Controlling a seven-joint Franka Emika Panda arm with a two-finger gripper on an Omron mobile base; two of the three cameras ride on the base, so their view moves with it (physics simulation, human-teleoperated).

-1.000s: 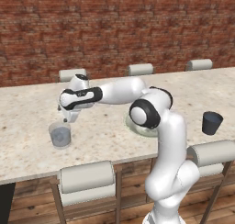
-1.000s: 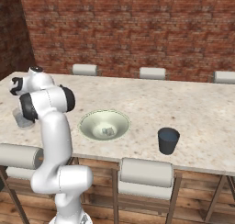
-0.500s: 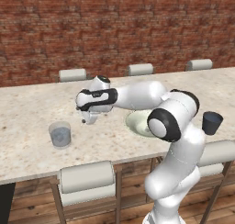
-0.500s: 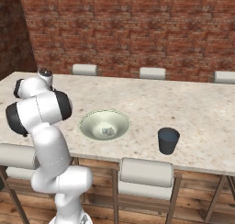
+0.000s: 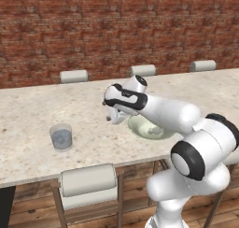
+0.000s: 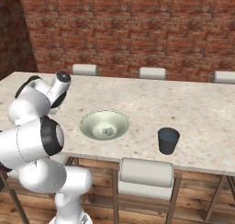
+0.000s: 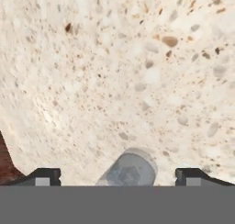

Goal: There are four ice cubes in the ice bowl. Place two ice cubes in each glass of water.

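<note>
The see-through, blue-grey glass of water (image 5: 61, 137) stands on the left, near the front edge of the speckled cream stone counter (image 5: 28, 115). It is a small round cup, smooth and shiny, a bit narrower at the bottom. Next comes the robot's pincer (image 5: 113, 117), hanging above the counter between that glass and the wide, shallow, pale green ice bowl (image 5: 148, 128). Its two dark tips (image 7: 43, 176) stand wide apart with nothing in between, so it is open and empty. The bowl is round and smooth with a thin light rim, and small pale ice cubes (image 6: 108, 131) lie in a little heap at its bottom. I cannot tell how many there are. Far to the right, well apart from the bowl, stands the dark navy glass of water (image 6: 168, 140).

I think the step now is going to the bowl for a cube. To do it well, the open pincer should come straight down over one cube and close gently, because ice is tiny and slippery and could pop out
</note>
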